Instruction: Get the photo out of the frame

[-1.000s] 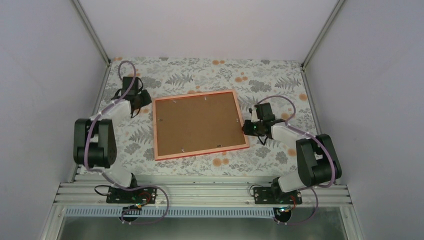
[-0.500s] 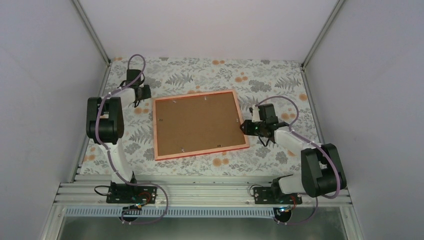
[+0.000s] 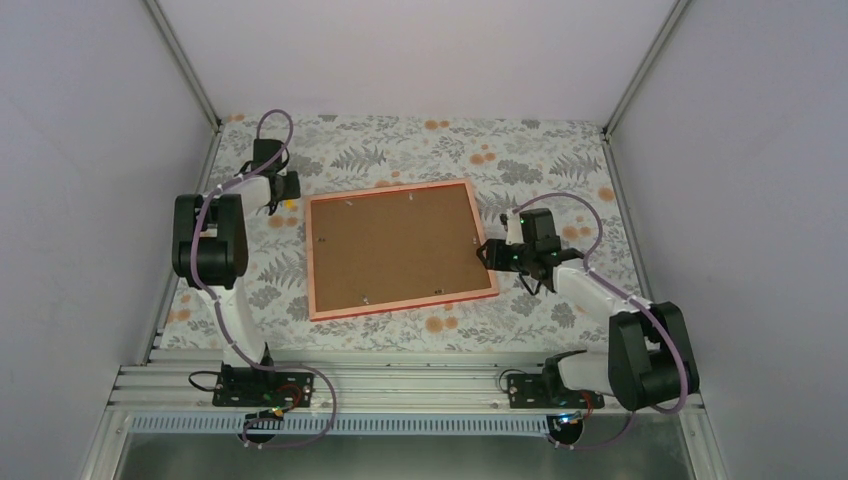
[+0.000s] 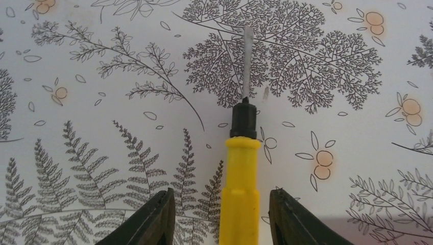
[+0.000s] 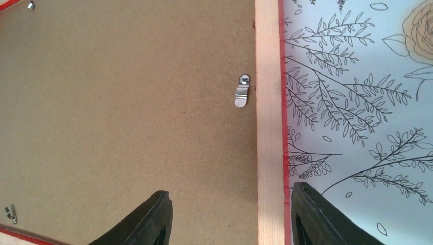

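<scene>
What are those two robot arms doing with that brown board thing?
They're trying to get a photo out of a picture frame. It lies face down, so only its brown backing shows and the photo is hidden. The left gripper hovers open around a yellow-handled screwdriver lying on the table. The right gripper hangs open over the frame's right edge, near a small metal clip.

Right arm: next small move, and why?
Probably lower the right tool and close on the frame rail: the rail lies between its open fingers, beside a clip, with the backing in place. The left tool is open over the screwdriver.
</scene>
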{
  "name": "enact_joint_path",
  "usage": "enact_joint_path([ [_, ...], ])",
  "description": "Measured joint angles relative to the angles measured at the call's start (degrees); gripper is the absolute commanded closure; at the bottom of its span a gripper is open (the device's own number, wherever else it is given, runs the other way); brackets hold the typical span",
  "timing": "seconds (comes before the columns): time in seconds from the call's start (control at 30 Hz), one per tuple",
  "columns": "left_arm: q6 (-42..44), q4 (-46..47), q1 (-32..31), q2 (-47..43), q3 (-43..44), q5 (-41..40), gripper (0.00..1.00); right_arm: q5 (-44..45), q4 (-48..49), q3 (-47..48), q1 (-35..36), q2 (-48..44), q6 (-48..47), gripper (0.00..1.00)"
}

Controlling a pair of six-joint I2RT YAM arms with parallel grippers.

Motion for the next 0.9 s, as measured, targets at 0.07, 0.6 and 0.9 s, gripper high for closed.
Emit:
enact_joint_path([
  [0.07,-0.5,-0.4,0.0,-0.9,-0.4,-0.1,0.46,-0.4,0.0,-0.1,0.1,-0.9,0.0,0.45],
  [0.6,-13.9,-6.8,-6.2,-28.6,-23.0,2.6,0.43,-0.7,-0.5,-0.4,8.8,-5.3,-0.4,0.31],
  [0.9,-21.5,-11.1,-15.8,-39.0,-35.2,1.7,0.43,2.1,-0.5,-0.2,19.0,-7.1,-2.1,0.29],
])
